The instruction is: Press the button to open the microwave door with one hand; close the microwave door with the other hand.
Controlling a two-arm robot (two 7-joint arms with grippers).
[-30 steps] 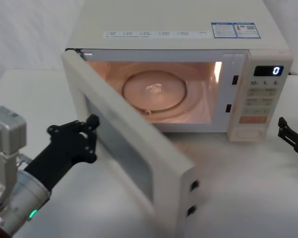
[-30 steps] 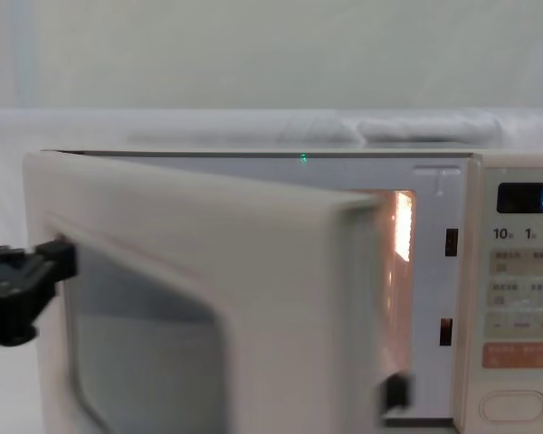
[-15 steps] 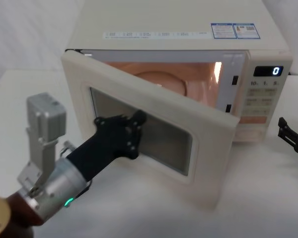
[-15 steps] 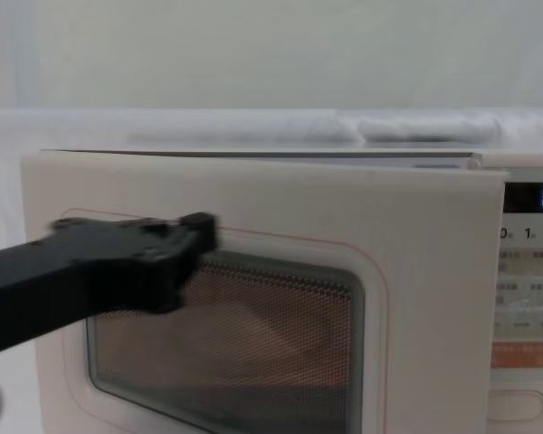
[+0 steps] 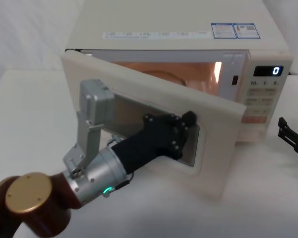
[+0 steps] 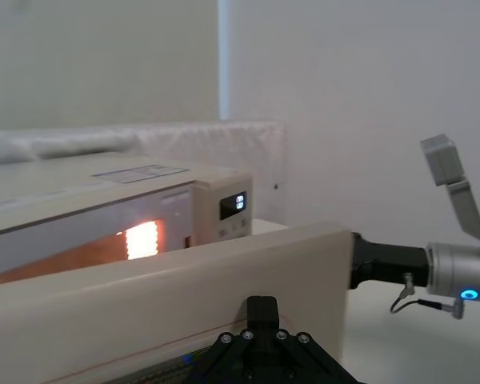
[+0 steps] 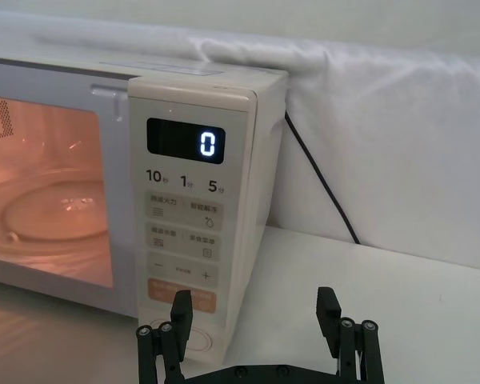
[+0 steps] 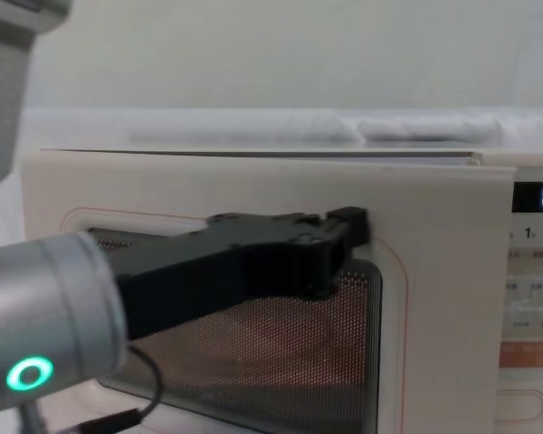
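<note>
Left end effector (image 5: 181, 130) presses flat on the microwave door (image 5: 139, 94), near the window's free-edge side; we cannot tell how its fingers are set. Door sits part-open on the microwave (image 5: 188, 29), hinged at the left. We judge it rigid, light and free-swinging, with a smooth face, so nothing to grip: push near the latch edge, where leverage is best. Door hides most of the cavity and part of the panel; the button (image 7: 198, 342) is half covered. Right end effector (image 7: 256, 332), released with fingers spread, hovers over the surface (image 5: 268, 188) just right of the panel.
</note>
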